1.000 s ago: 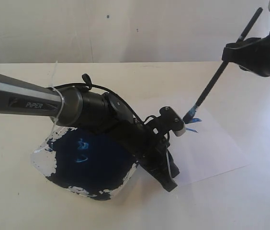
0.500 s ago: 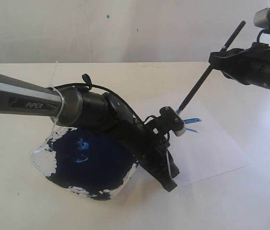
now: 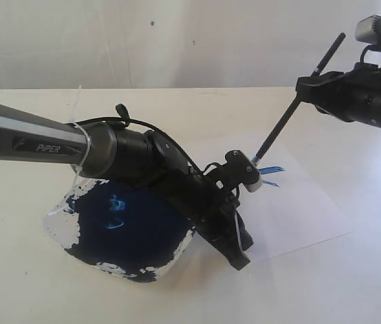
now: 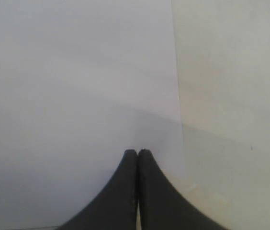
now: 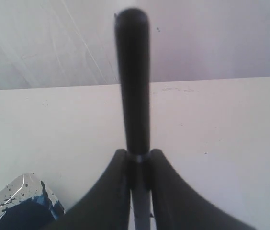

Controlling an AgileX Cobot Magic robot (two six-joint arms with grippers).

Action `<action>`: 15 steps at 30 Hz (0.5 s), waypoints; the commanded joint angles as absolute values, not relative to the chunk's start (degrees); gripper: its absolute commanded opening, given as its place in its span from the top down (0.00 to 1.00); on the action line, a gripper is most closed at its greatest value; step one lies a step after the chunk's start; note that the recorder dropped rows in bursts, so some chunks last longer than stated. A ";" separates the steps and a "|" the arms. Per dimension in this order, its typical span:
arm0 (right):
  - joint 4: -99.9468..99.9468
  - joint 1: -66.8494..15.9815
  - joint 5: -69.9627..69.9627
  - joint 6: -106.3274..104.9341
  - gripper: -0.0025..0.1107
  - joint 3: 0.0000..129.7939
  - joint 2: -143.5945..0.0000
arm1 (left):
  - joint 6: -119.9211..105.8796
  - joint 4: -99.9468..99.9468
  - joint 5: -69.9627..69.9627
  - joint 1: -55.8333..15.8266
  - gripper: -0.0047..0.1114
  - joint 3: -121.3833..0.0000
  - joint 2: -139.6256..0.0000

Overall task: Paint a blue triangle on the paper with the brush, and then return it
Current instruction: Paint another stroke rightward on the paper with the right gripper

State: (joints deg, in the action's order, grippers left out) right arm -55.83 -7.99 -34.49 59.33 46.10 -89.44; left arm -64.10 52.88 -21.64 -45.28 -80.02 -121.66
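Exterior view first: the right gripper [image 3: 303, 86] is clamped on the brush [image 3: 282, 123] about a third of the way down from the handle end, jaws only a sliver apart with the black handle between them. The brush's long axis is tilted. The butt sticks up and back past the gripper toward the wall [image 3: 177, 40], and the bristle end slants down and forward from it onto the paper [image 3: 298, 202]. The tip lands right by the blue strokes [image 3: 269, 170], but it's tucked against the left arm's camera block [image 3: 246, 170], so I can't tell if the bristles are touching. Beyond the tip the sheet is bare out to its edges, and there's open table [image 3: 352, 283] under and around the right gripper. The left gripper [image 3: 240, 260] points down at the paper's edge, just beside the paint dish [image 3: 59, 216]. In the left wrist view the left gripper [image 4: 138, 152] has its fingers pressed together with nothing between them. White paper [image 4: 77, 96] lies ahead of the fingertips, and its straight edge runs just to one side with table [image 4: 230, 96] past it. In the right wrist view the brush [image 5: 132, 81] stands straight out from between the right gripper's [image 5: 138, 156] fingers. A corner of the paint dish [image 5: 10, 211] sits off to the side, well apart from the fingers.
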 commanded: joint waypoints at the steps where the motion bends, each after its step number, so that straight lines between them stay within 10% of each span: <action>1: -56.15 -8.01 -33.81 58.72 0.98 45.90 -89.28 | -64.26 53.53 -22.56 -45.28 0.96 -79.97 -121.72; 15: -58.95 -8.01 -25.92 60.26 0.98 45.90 -86.10 | -64.26 53.53 -22.56 -45.28 0.96 -79.97 -121.72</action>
State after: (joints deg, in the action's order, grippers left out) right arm -57.52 -7.99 -27.62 59.60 46.10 -87.14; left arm -64.10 52.88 -21.64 -45.28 -80.02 -121.66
